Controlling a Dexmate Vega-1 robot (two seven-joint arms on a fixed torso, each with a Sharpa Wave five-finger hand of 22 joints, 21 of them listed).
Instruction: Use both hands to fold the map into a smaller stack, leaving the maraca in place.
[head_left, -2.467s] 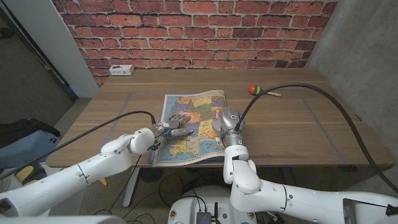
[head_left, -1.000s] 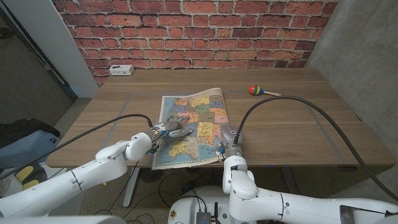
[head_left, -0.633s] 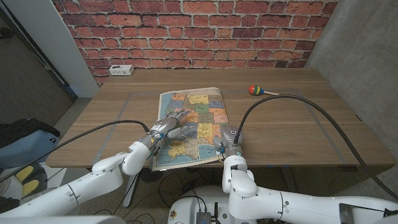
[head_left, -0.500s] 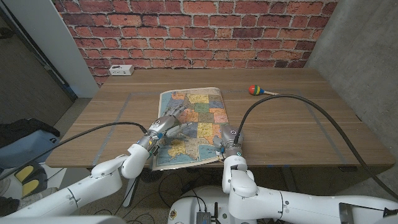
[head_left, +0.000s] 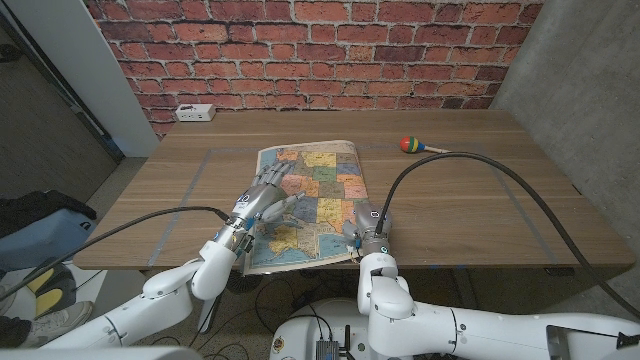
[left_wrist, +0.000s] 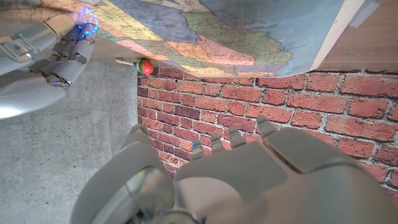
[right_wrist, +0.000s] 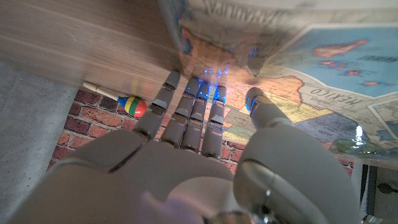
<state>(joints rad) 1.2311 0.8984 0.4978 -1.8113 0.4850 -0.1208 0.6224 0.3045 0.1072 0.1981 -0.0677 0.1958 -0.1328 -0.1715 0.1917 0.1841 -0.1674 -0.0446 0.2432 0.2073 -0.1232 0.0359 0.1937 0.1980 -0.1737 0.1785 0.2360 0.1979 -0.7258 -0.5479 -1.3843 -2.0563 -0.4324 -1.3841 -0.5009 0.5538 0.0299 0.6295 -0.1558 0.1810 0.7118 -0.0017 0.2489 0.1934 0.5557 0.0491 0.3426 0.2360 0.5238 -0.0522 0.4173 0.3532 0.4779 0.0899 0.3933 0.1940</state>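
The folded colourful map (head_left: 312, 195) lies in the middle of the wooden table (head_left: 470, 200), its folded edge raised along the far right side. My left hand (head_left: 262, 195) hovers over the map's left part with fingers spread, holding nothing. At the map's near right corner my right hand (head_left: 362, 228) has bent fingers and nothing in its grasp. The maraca (head_left: 408, 144) with its coloured head lies at the far right, apart from both hands. The left wrist view shows the map (left_wrist: 249, 31), the right hand (left_wrist: 50, 56) and the maraca (left_wrist: 144, 66). Seen from the right wrist, the fingers (right_wrist: 189, 102) reach onto the map (right_wrist: 323, 62), beside the maraca (right_wrist: 134, 106).
A white power strip (head_left: 194, 112) sits at the table's far left corner by the brick wall (head_left: 320, 50). Blue tape lines (head_left: 195, 175) mark the tabletop. Bare wood stretches to the right of the map up to the table's edge.
My left hand has lifted off the map, its fingers still spread and its wrist turned. The right hand drew back to the map's near right corner earlier and is still moving.
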